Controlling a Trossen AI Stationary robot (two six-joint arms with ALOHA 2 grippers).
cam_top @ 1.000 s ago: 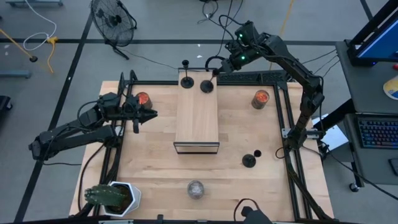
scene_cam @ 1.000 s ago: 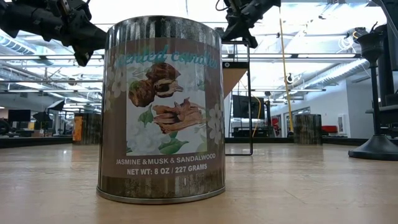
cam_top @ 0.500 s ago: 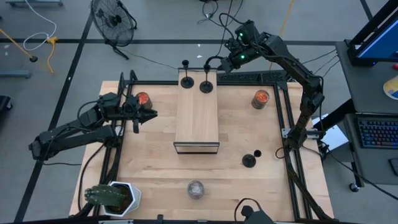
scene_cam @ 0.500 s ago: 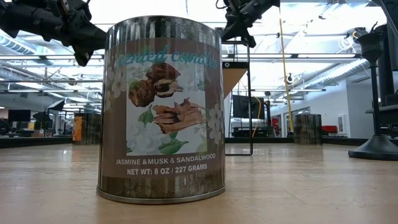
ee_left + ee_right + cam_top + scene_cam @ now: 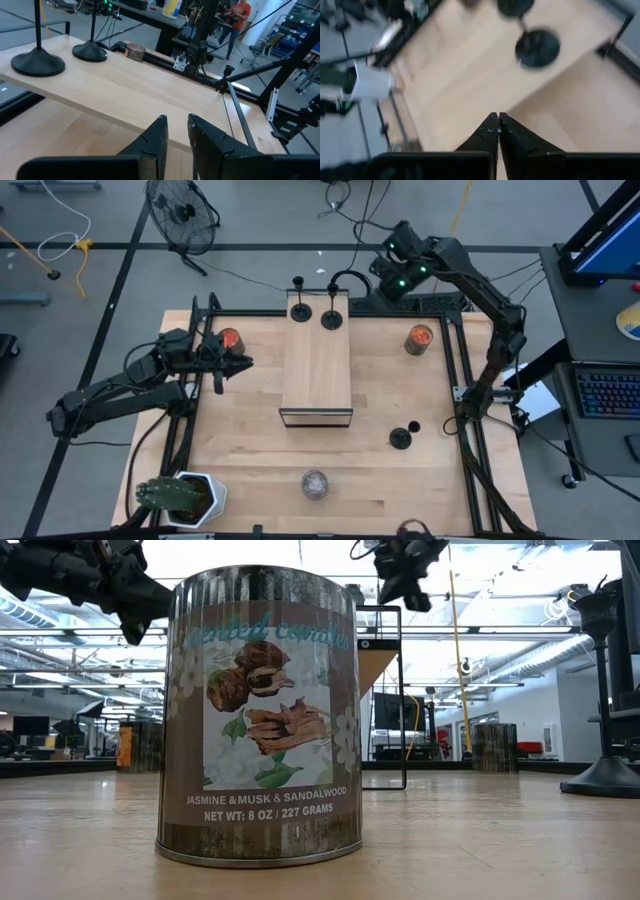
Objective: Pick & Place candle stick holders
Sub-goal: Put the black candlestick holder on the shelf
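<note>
Two black candle stick holders (image 5: 299, 310) (image 5: 331, 317) stand on their disc bases at the far end of a raised wooden platform (image 5: 317, 365). A third holder (image 5: 401, 438) stands on the table near the right side. My right gripper (image 5: 380, 277) hangs shut in the air beyond the platform's far right corner, apart from the nearer holder (image 5: 537, 48); its fingers (image 5: 498, 122) hold nothing. My left gripper (image 5: 240, 363) waits left of the platform, its fingers (image 5: 162, 132) a narrow gap apart and empty.
Two brownish jars with orange tops (image 5: 230, 340) (image 5: 419, 338) stand left and right of the platform. A scented-candle tin (image 5: 260, 715) sits near the front edge (image 5: 315, 483). A white plant pot (image 5: 190, 498) is at the front left. A black frame (image 5: 455, 370) borders the table.
My right gripper has drawn back from the right-hand holder on the platform, to the right and slightly toward the near side, and its wrist has turned. Both holders on the platform stay standing where they were. My left arm has kept still.
</note>
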